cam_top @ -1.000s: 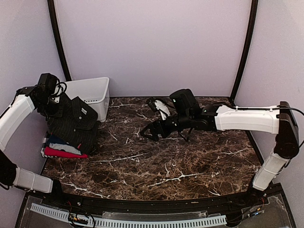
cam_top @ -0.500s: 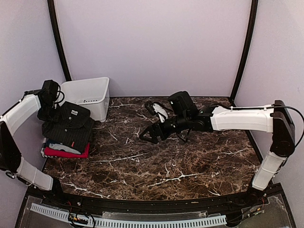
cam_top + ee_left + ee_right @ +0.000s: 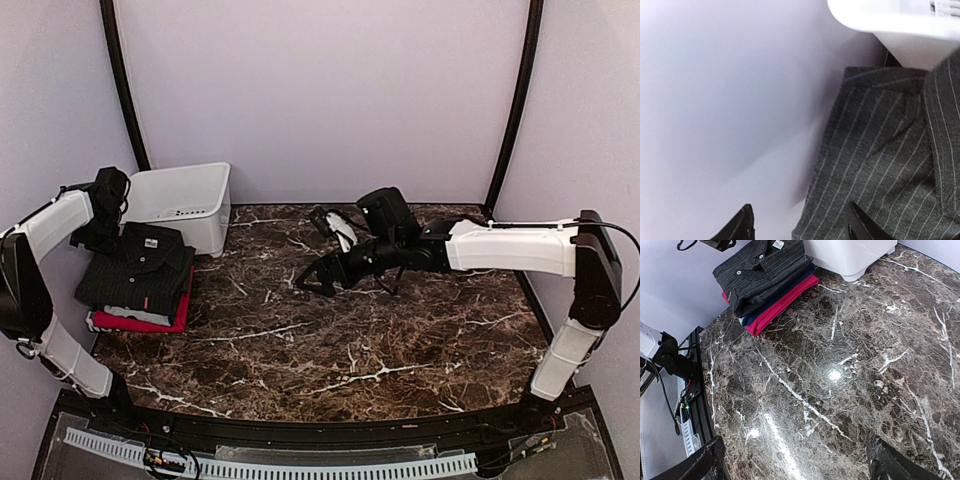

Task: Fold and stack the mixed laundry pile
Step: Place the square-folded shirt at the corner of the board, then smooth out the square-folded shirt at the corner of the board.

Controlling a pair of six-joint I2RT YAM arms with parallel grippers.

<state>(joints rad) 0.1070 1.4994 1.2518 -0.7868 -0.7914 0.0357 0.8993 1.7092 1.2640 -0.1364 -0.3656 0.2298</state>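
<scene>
Stack of folded laundry [image 3: 140,285] sits at the far left of the marble surface [image 3: 350,350], just beside a white bin [image 3: 185,200]. The pinstriped shirt [image 3: 140,262] is on top with its collar at the far end, and the red T-shirt [image 3: 150,323] is at the bottom; the long axis runs near to far. The left end effector [image 3: 800,227] hangs at the stack's far left corner, jaws apart and holding nothing (the shirt lies just to its near right). The right end effector [image 3: 800,465], wide and empty, hovers over mid-surface, well apart to the right. For any straightening, the left arm is nearer.

Both jaws parted, left arm [image 3: 55,220] bent back, right arm [image 3: 510,248] outstretched
</scene>
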